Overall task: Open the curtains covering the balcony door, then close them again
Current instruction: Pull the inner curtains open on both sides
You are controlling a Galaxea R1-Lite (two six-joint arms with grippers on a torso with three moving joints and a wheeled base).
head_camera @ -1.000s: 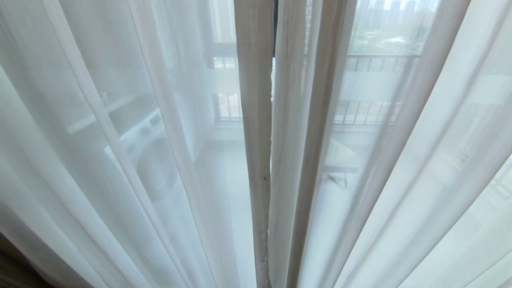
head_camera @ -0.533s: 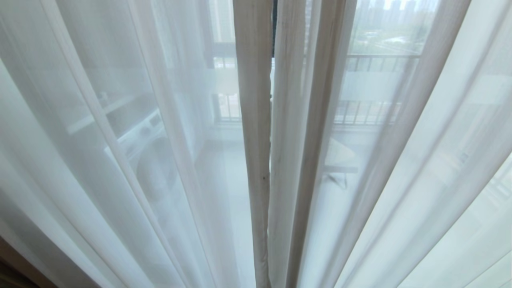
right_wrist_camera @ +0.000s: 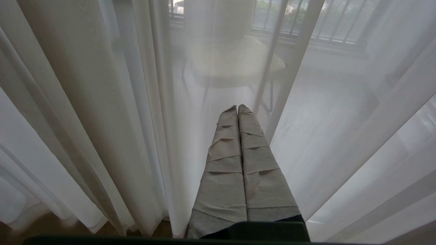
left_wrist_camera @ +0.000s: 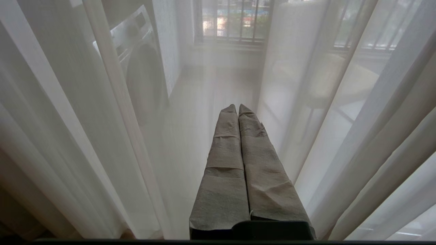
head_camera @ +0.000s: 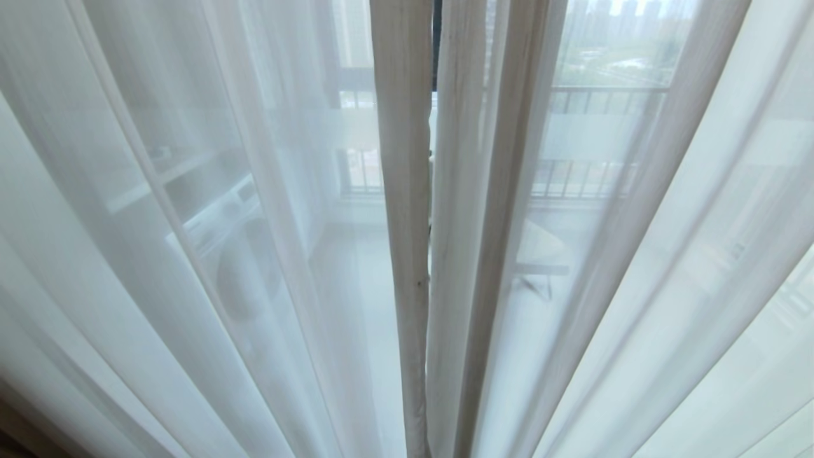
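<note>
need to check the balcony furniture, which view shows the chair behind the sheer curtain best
Right wrist view: the chair sits centred, seat and legs visible through the curtain. Head view shows it small, part-hidden by folds; left wrist view shows it off to one side.

Two sheer curtains (head_camera: 191, 254) hang drawn together, meeting at one central seam. Behind them stand one washing machine (head_camera: 241, 254) on the left and one chair (head_camera: 540, 245) on the right. Two grippers show, the left gripper (left_wrist_camera: 237, 108) and the right gripper (right_wrist_camera: 237, 108).

Head view close on curtains (head_camera: 407, 254), both wrist views low, sharing them
</note>
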